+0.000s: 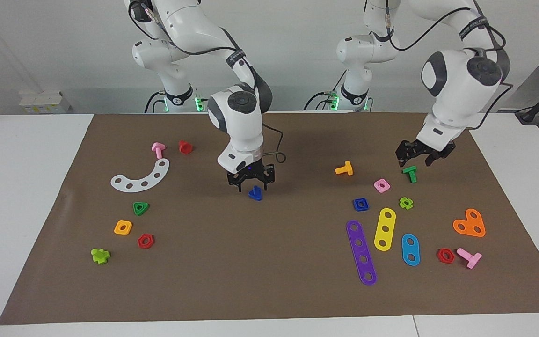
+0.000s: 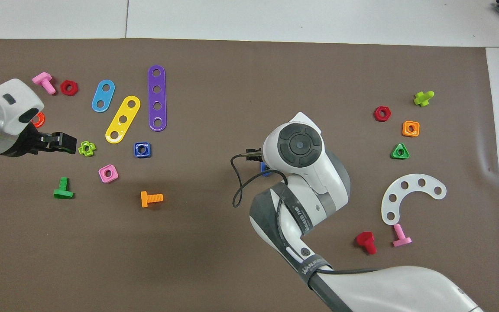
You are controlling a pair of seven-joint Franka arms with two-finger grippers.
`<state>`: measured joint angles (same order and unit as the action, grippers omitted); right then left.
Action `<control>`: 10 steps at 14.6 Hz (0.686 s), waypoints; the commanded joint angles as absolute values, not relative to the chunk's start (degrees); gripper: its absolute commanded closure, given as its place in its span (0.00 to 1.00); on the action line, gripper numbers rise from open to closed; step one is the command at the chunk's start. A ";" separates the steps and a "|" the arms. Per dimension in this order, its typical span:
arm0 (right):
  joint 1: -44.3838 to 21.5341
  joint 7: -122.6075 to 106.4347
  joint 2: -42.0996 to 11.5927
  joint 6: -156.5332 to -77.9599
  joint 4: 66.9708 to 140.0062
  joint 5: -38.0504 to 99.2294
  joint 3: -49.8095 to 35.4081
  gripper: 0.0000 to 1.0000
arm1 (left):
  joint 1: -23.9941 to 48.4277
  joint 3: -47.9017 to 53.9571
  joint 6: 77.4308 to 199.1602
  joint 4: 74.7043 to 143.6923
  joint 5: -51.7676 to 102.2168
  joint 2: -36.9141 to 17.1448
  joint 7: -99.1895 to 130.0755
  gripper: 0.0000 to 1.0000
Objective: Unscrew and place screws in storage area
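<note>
- No box, tray or bin is seen. The only storage area is the bare brown mat [image 1: 274, 290], unmarked, so its limits cannot be told.
- Nearest the robots, toward the right arm's end: a pink bolt [image 1: 157, 150] and a red bolt [image 1: 185, 147], with a white curved plate [image 1: 141, 178] just farther out.
- Left gripper [image 1: 423, 158]: raised over the mat by a green bolt [image 1: 410, 174]. Fingers are spread and nothing is held. This arm is moving.
- An orange bolt [image 1: 344, 168] and a pink nut [image 1: 382, 185] lie loose nearby.
- Right gripper [image 1: 251, 187]: low at mid-table, jaws released and coming down over the blue screw [image 1: 255, 193]. There is no contact yet. The screw is on the mat, largely hidden under the wrist in the overhead view.
- The blue nut [image 1: 360, 204] lies well apart from the screw, toward the left arm's end, beside a lime nut [image 1: 406, 202].
- Farther out are a purple strip [image 1: 362, 252], a yellow strip [image 1: 384, 229] and a blue strip [image 1: 410, 249]. At the right arm's end are more small nuts.
- Progress, as judged: screw and nut are separated, so unscrewing looks done. The screw is already on the mat, so what is left is to grasp it and put it in storage.
</note>
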<state>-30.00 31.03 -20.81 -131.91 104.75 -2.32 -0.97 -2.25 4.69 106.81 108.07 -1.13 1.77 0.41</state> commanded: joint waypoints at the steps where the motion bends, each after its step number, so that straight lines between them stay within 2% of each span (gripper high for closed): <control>1: -30.67 32.69 -22.15 -134.73 106.08 -3.87 -0.79 0.18 | -2.55 5.10 98.65 101.65 -0.97 4.23 0.09 0.12; 3: -30.85 32.70 -21.89 -135.00 107.57 -4.13 -0.88 0.22 | -2.29 5.27 93.28 93.47 -0.53 1.86 0.09 0.11; 5: -30.85 32.78 -21.80 -134.83 107.93 -4.13 -0.88 0.29 | -2.11 5.45 89.14 88.18 -0.44 0.01 0.09 0.11; 8: -31.03 34.36 -21.53 -133.77 107.93 -4.13 -0.88 0.45 | -2.11 5.54 89.47 87.45 -0.26 -0.35 0.09 0.10; 10: -31.11 34.98 -21.53 -133.59 108.02 -4.13 -0.97 0.61 | -2.02 5.62 90.09 87.80 -0.26 -0.35 0.00 0.08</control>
